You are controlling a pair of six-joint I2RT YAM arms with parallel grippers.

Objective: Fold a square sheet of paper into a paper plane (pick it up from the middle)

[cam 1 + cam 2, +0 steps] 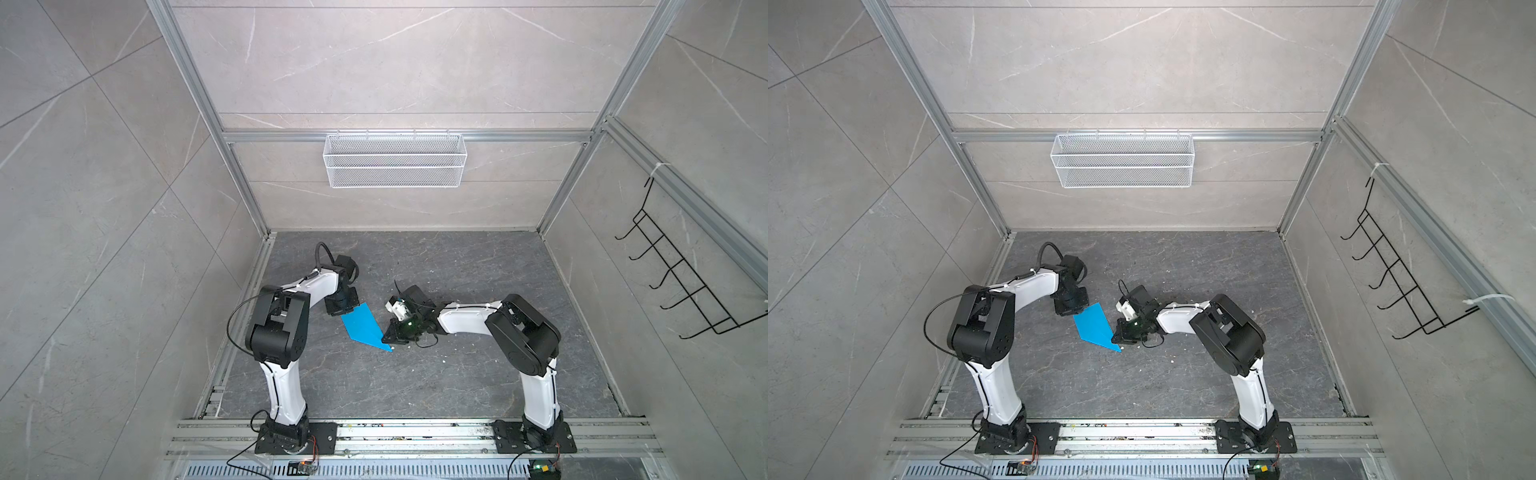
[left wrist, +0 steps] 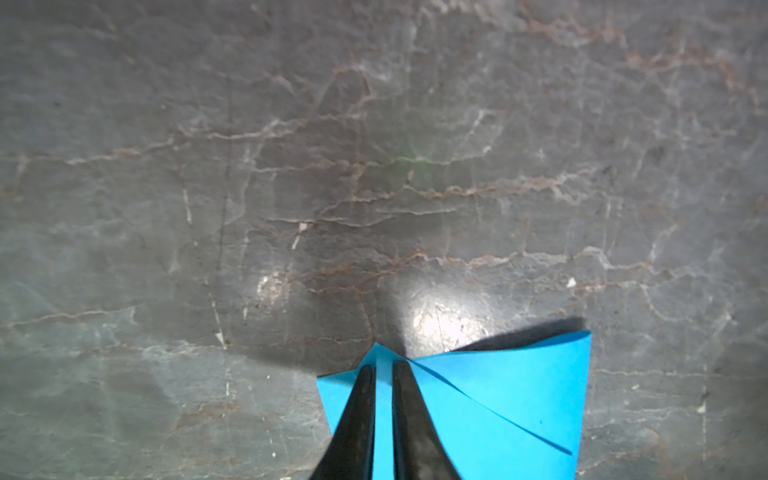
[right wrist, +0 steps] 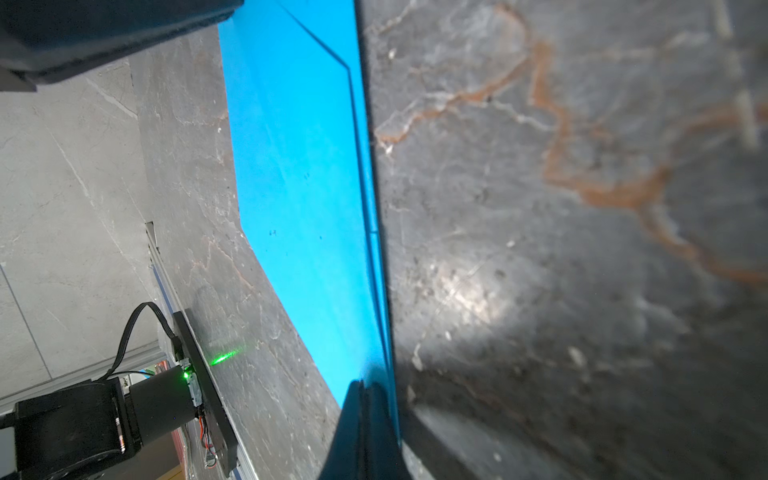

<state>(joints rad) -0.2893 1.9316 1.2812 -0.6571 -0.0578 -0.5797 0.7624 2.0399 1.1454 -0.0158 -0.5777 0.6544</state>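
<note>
1. Nearest the top camera, at 6 o'clock in both top views, the aluminium rail (image 1: pixel 415 436) carries the two arm bases.
2. The paper plane (image 1: pixel 361 326) (image 1: pixel 1094 328) lies flat on the dark marbled tabletop (image 1: pixel 457 374), a little toward 9 o'clock of the table's middle. It is a bright blue kite shape. Its broad end points toward 11 o'clock and its sharp tip toward 5 o'clock.
3. The left gripper (image 1: pixel 345 309) (image 1: pixel 1077 309) sits over the broad end's 10 o'clock corner.
4. In the left wrist view its fingers (image 2: pixel 361 415) stand a narrow slit apart at the gripper tip (image 2: pixel 384 365). Blue paper (image 2: pixel 498 395) shows in the slit and fans out on both sides, with one flap edge lifted. I cannot tell whether they grip it.
5. The right gripper (image 1: pixel 388 338) (image 1: pixel 1119 338) reaches in from 3 o'clock to the sharp tip.
6. In the right wrist view its tip (image 3: pixel 362 384) shows the fingers pressed together, lying against the narrow end of the paper (image 3: pixel 299 208). Whether paper is caught between them cannot be told.
7. At 12 o'clock a white wire basket (image 1: pixel 395 160) hangs on the back wall.
8. At 3 o'clock a black hook rack (image 1: pixel 681 286) hangs on the side wall.
</note>
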